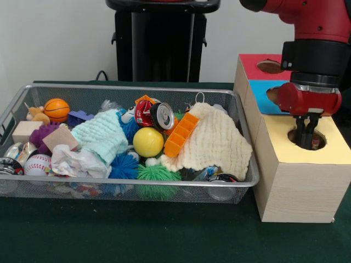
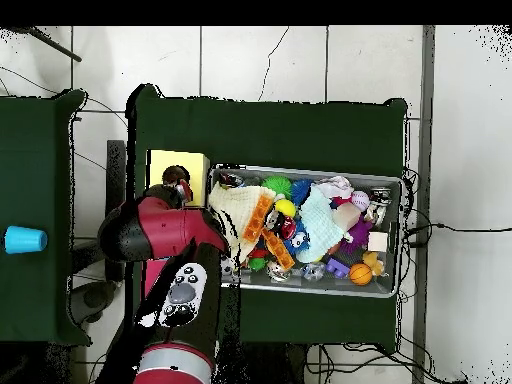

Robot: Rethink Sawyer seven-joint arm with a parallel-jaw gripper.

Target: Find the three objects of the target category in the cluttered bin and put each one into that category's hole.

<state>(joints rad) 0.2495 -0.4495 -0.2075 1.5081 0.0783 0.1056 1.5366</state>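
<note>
The wire mesh bin (image 1: 131, 87) lies left of three boxes and also shows in the overhead view (image 2: 300, 170). A plain white wrinkly bag (image 1: 79, 161) lies at its front left, and it shows in the overhead view (image 2: 335, 187). No polka-dot bag shows in the bin. My gripper (image 1: 306, 134) hangs down at a tilt with its tips dipped into the round hole (image 1: 322, 137) of the yellow-topped box (image 1: 334, 150). A small dark reddish bit shows inside the hole beside it. In the overhead view the gripper (image 2: 183, 188) sits at the hole (image 2: 174, 175).
The blue-topped box (image 1: 263, 104) and the red-topped box (image 1: 252, 66) stand behind the yellow one. The bin holds a mint cloth (image 1: 101, 137), a cream cloth (image 1: 214, 142), a yellow ball (image 1: 148, 142), a soda can (image 1: 156, 114), an orange block (image 1: 181, 134) and spiky balls.
</note>
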